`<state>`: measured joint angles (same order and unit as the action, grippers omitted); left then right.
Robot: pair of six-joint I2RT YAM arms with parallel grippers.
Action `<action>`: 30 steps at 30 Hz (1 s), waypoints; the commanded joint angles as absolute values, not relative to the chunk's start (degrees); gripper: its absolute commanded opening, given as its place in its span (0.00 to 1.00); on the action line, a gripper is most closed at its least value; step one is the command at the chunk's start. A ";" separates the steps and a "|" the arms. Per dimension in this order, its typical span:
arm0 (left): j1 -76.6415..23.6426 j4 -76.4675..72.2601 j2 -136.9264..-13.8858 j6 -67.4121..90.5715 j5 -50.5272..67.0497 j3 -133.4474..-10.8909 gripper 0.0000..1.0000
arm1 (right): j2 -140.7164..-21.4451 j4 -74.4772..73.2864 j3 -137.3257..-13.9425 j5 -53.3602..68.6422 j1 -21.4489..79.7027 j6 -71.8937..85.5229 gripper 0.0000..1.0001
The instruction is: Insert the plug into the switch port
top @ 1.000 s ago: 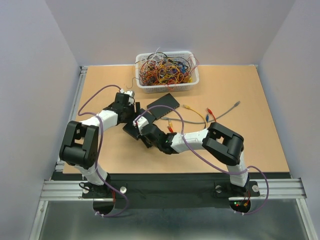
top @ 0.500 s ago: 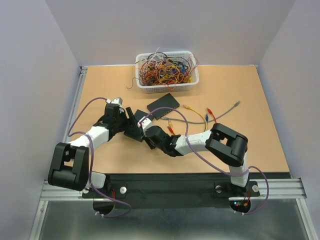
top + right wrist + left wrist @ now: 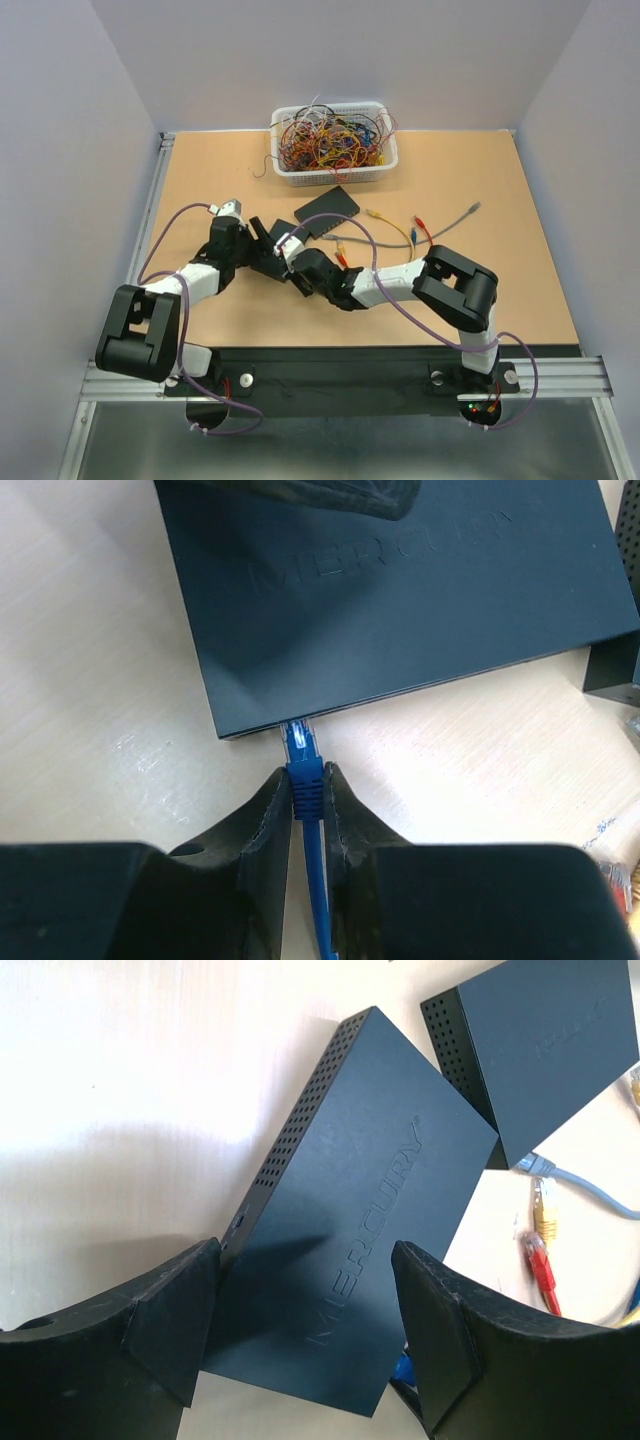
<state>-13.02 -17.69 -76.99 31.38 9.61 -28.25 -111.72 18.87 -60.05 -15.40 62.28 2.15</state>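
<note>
Pale lavender-grey walls [image 3: 330,50] close in on three sides. Tan wood-grain counter [image 3: 500,290] under even overhead light, with soft shadows. Aluminium rail [image 3: 340,378] runs along the near edge, with a grey surface [image 3: 350,450] below it.

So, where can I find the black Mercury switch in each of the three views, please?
Top external: the Mercury switch lies left of the picture's centre, partly hidden by the arms.
Left wrist: the Mercury switch fills the centre, its lettering readable.
Right wrist: the Mercury switch fills the top, with the blue plug at its near edge.
Shared landmark: the second black box beside it.
</note>
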 commanded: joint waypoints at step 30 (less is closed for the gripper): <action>-26.63 -12.92 -74.36 39.03 12.67 -23.02 0.81 | -113.56 35.60 -65.84 -10.19 61.08 -3.35 0.06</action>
<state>-20.14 -24.21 -75.42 30.89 -6.24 -24.12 -114.83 14.33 -66.17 -10.20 60.88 -5.78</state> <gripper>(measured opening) 0.801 0.209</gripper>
